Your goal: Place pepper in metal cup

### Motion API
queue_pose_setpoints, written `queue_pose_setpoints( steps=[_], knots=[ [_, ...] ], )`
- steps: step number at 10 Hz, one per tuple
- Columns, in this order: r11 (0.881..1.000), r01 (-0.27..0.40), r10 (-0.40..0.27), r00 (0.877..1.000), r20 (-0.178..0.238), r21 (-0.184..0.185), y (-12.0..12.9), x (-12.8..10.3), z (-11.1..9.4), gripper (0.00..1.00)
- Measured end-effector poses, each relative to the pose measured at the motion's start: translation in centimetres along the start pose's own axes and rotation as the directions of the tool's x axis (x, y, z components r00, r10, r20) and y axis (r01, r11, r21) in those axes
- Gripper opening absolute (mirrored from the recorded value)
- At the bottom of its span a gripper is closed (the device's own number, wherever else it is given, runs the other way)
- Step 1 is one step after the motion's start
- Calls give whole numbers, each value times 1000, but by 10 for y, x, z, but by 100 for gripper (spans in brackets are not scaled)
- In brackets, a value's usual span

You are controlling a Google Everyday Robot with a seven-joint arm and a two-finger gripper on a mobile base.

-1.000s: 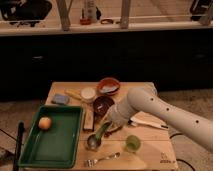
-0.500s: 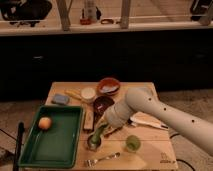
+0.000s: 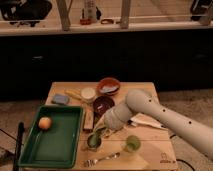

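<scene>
Camera view: white arm (image 3: 165, 116) reaches in from the right across the wooden tabletop (image 3: 150, 155), forearm angled down and to the left. Gripper (image 3: 103, 131) sits at the front centre, right over the cup (image 3: 94, 141), its tip well above the rim. Half a second ago it was a touch higher and farther right; a second ago higher again, so it has come down and leftward over the cup.

Jaws: cannot tell whether spread or pinching; the wrist hides them.

Pepper (image 3: 100, 135): a slim green-yellow curve shows just under the gripper tip, running down into or against the cup mouth. Whether it is inside the cup or only at the rim, cannot tell.

Unchanged since the earlier pictures:
- green cup (image 3: 132, 144) just right of the metal one, apart from it
- fork (image 3: 102, 159) lying in front of both, near the tabletop edge
- green tray (image 3: 65, 150) on the left, with an orange fruit (image 3: 45, 123) in its far corner
- brown bowl (image 3: 109, 86) at the back, dark bowl (image 3: 103, 105) nearer, partly behind the gripper
- blue sponge (image 3: 60, 99) at back left, small white bowl (image 3: 88, 93) beside it
</scene>
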State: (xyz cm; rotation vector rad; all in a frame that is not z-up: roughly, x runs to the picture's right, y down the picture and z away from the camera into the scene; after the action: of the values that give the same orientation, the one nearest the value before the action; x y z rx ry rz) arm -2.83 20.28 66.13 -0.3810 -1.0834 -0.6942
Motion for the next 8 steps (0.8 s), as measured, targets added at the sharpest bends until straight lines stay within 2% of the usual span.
queue_pose_setpoints(
  steps=[1,3,5,8],
  knots=[
    [1000,8,-8,1000,-7,-16,-3,-1,1,0],
    [992,28,-43,992,-115,-126,-15,-11,15,0],
    [987,31,-53,989,-137,-158,-15,-14,19,0],
    [980,31,-59,988,-141,-194,-11,-16,25,0]
  ],
)
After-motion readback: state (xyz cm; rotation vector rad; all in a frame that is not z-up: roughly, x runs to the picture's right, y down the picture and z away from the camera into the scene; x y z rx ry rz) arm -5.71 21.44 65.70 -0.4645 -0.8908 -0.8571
